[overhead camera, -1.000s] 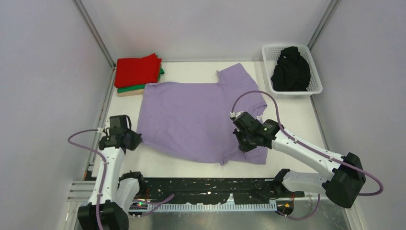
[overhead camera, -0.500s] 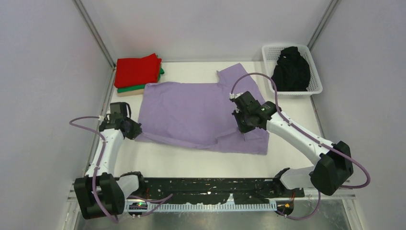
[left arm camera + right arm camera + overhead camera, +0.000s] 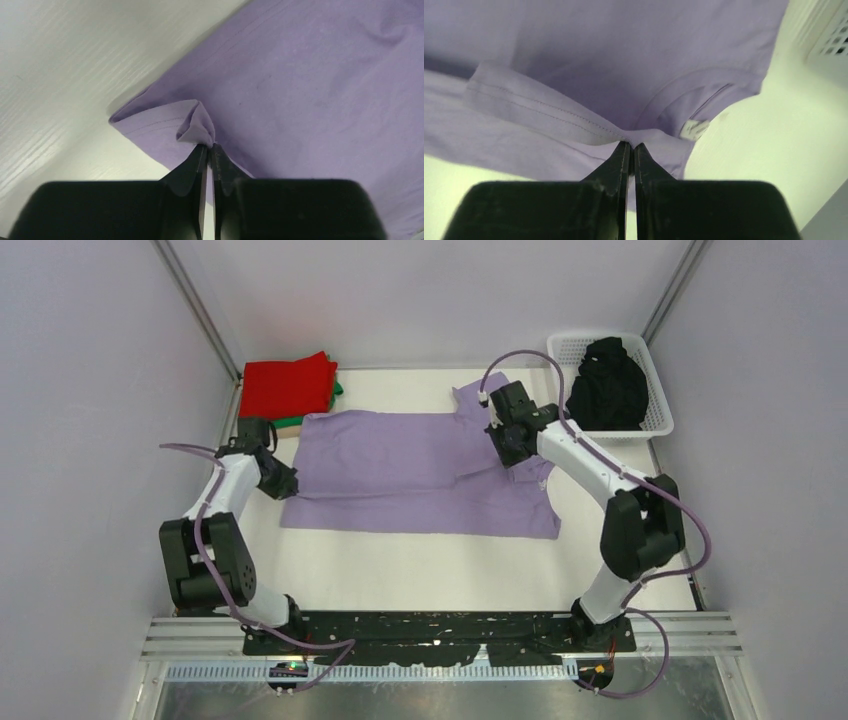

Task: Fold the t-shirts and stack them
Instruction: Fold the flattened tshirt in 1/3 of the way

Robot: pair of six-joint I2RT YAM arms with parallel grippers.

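Found the lavender t-shirt (image 3: 420,475) spread across the middle of the tabletop (image 3: 420,570), short-sleeved, collar to the right (white label showing inside the neck), its near part doubled back over the body in a long fold. Saw two bits pinched up: the left hem corner and a stitched hem beside the collar. Noted a folded red t-shirt (image 3: 288,387) at far left, stacked on a green t-shirt (image 3: 290,423). Spotted a crumpled black t-shirt (image 3: 607,385) in the basket (image 3: 560,342).
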